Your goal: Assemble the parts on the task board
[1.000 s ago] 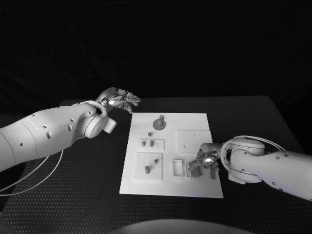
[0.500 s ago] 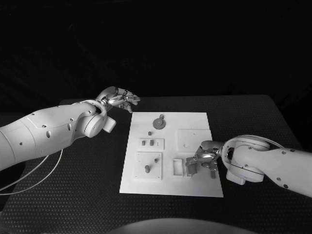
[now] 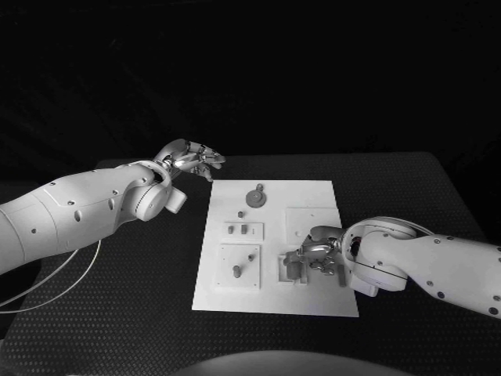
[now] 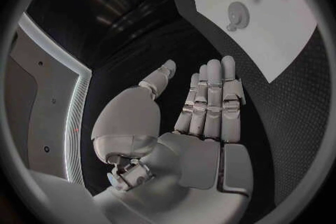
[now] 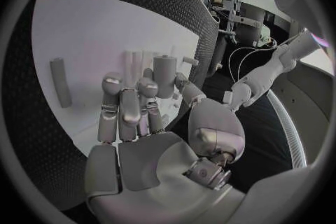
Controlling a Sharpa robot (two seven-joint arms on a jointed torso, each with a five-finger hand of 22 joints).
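Note:
The white task board lies in the middle of the table. My right hand hovers over its near right part, just beside a raised slotted block. In the right wrist view the right hand pinches a smooth grey cylinder part between thumb and fingers, upright over the board. A grey rod lies loose on the board beside it. My left hand hangs off the board's far left corner and holds nothing. Its fingers are stretched out, with the thumb apart.
On the board are a round disc part, a small plate with two pegs, a square plate with a part in it and a square recess. The disc also shows from the left wrist. Black table surrounds the board.
My right hand has moved slightly left over the board, close to the slotted block, still holding its part. The left hand has not moved.

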